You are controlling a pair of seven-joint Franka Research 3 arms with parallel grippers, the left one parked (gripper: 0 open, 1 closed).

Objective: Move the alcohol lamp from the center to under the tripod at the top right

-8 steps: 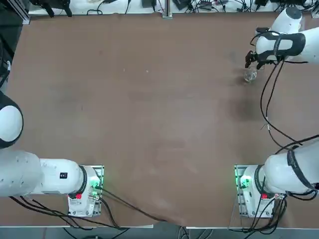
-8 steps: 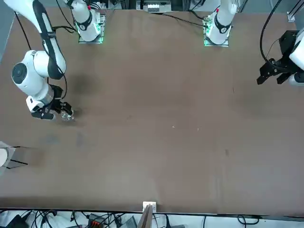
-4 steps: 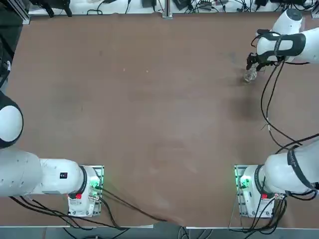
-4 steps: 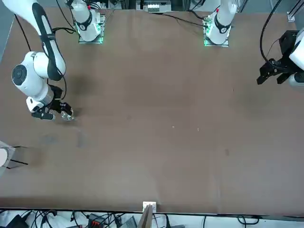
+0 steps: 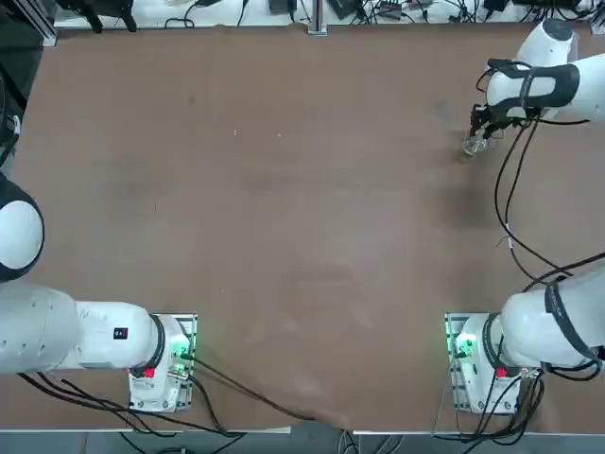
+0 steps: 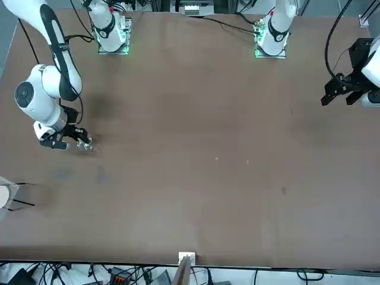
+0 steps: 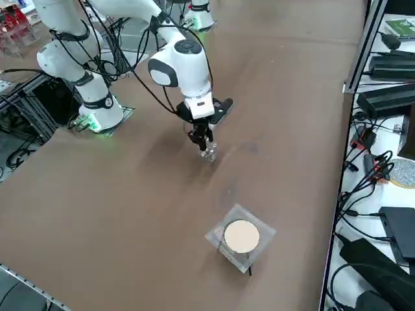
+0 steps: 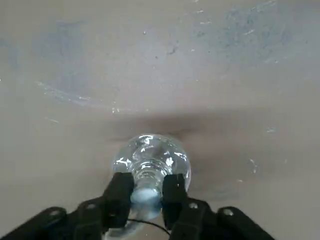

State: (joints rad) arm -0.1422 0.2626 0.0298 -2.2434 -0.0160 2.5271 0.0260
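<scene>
Alcohol lamp (image 8: pixel 151 160): clear glass, glinting, located at far right part of table (image 5: pixel 284 218), right at right gripper (image 8: pixel 148 176), neck between its two sides; cannot tell if gripped or just loosely straddled. Cannot tell if touching tabletop either. Near lamp but apart, farther out from robot bases: tripod (image 7: pixel 242 236), round white disc on top, thin dark legs splayed outward, standing on table
</scene>
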